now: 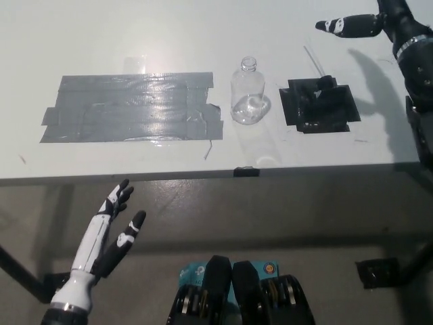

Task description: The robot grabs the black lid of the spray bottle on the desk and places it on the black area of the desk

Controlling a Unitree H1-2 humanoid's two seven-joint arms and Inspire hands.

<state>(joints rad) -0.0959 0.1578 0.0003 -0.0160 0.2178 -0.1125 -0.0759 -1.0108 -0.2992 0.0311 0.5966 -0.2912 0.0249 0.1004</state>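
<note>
1. White desk [101, 34] carries a clear spray bottle [248, 95], uncapped and upright.
2. Black area [318, 105] lies just right of the bottle; the black lid [325, 87] rests on it, its dip tube pointing away.
3. Right hand [348, 26], far right of the bottle, hangs above the desk, fingers apart, holding nothing.
4. Judged step: retreat. Lift clear without brushing the lid.
5. Left hand [118, 227], below the bottle, rests with fingers spread.
</note>
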